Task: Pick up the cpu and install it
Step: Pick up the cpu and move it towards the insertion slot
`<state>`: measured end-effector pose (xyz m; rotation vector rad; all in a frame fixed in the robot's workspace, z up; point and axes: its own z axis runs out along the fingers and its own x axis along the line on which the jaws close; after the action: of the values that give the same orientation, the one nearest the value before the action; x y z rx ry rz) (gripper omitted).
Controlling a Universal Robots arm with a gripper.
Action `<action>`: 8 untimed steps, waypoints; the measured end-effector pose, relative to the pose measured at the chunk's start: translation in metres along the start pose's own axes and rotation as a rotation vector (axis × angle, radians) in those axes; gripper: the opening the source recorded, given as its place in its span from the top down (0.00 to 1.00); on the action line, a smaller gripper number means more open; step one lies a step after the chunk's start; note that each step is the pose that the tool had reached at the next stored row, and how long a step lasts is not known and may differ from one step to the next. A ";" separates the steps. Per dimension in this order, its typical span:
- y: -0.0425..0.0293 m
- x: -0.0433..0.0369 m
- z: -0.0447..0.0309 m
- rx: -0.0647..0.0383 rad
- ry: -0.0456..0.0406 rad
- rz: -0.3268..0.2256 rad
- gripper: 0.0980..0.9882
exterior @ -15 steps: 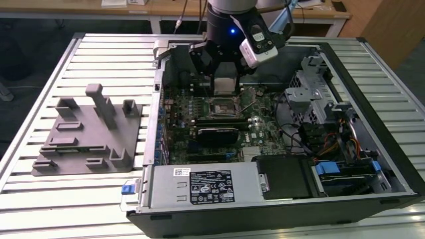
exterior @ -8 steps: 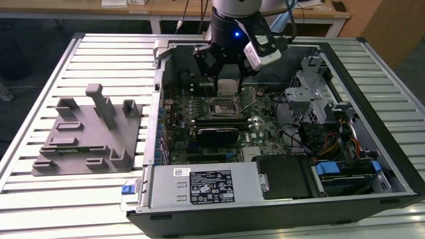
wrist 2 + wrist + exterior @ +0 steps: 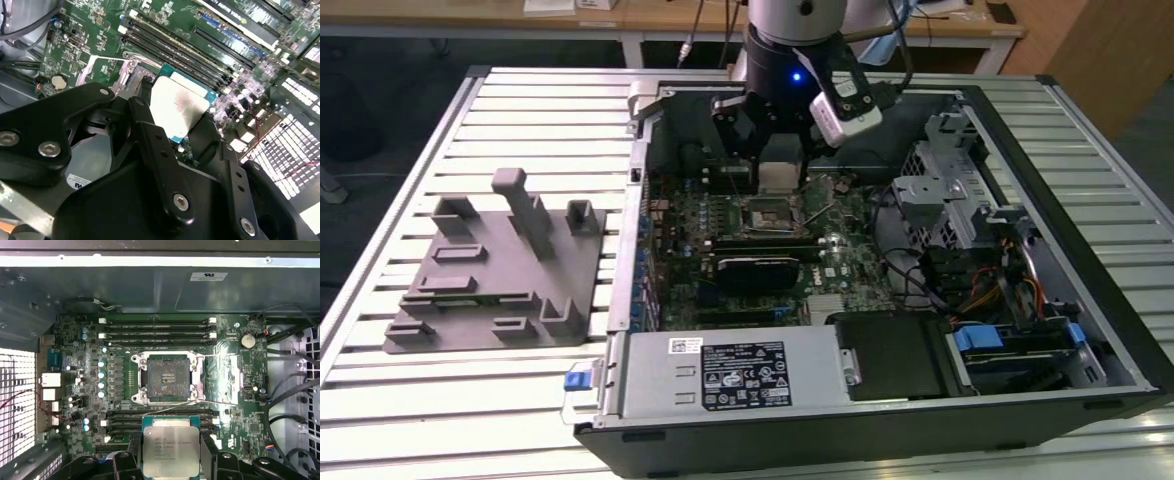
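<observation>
A slatted metal table (image 3: pixel 400 120) fills the room's middle, with pale desks (image 3: pixel 654 15) behind it. At the exterior view's left a grey plastic fixture (image 3: pixel 494 270) with upright blocks stands on the slats, well apart from the arm.

Just beside it towards the right lies an open computer case (image 3: pixel 881 435), its motherboard (image 3: pixel 834 255) facing up. A boxy power supply (image 3: pixel 720 370) lines the near wall, and a black card (image 3: pixel 754 270) stands across the board between that and the socket.

Over the board's far half hangs the gripper (image 3: pixel 778 172). Its black fingers (image 3: pixel 150 135) are drawn in against two opposite edges of the cpu (image 3: pixel 171 450), gripping it silver top up and clear of the board. In the first wrist view the socket (image 3: pixel 168 377) lies open just beyond the chip. Its metal frame is swung back, and memory slots (image 3: pixel 157 329) flank it on two sides.

At the exterior view's right a metal drive cage (image 3: pixel 947 190) rises near the gripper. Bundled cables (image 3: pixel 987 290) crowd the floor of the case below it.
</observation>
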<state>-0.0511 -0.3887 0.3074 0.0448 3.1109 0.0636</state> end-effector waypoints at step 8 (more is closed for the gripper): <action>0.0079 0.0003 0.0133 0.000 0.0002 -0.003 0.50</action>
<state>-0.0508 -0.3802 0.2944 0.0406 3.1111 0.0634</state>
